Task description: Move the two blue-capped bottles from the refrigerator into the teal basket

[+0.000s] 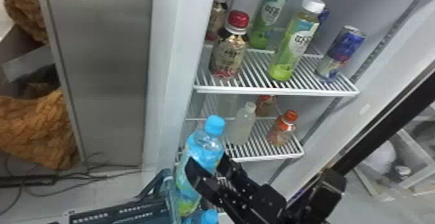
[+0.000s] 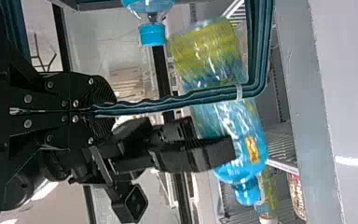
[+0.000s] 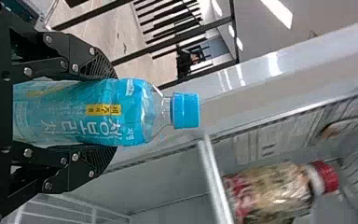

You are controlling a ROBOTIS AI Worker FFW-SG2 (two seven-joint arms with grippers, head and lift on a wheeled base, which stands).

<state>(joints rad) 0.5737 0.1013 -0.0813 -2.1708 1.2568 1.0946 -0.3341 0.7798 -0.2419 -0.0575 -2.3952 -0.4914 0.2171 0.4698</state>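
Nearest, toward seven o'clock from the middle of the head view, I see the teal basket (image 1: pixel 129 208). The left wrist view has the left gripper (image 2: pixel 105 112) pinched right down on its thin teal edge, with hardly a gap between the fingers. At six o'clock, down at the head view's bottom edge, is the lower blue-capped bottle (image 1: pixel 208 217), mostly cut off; whether it's inside the basket I can't tell.

A little above it, also at six, the right gripper (image 1: pixel 207 166) has the other blue-capped bottle (image 1: pixel 202 149) around its body, fingers parted just as wide as the bottle. That one leans slightly, cap up, its lower end down in the basket, out in front of the shelves.

Farther in, toward four, the lower shelf (image 1: pixel 268 158) of the refrigerator (image 1: pixel 166 61) carries a pale bottle with a white cap (image 1: pixel 242 126) and an orange-capped bottle (image 1: pixel 281 129). Up between twelve and three, on the upper shelf (image 1: pixel 275 92), stand a red-capped bottle (image 1: pixel 228 55), a green bottle with a white cap (image 1: pixel 293 45) and a blue can (image 1: pixel 343 51), with more bottles behind them.
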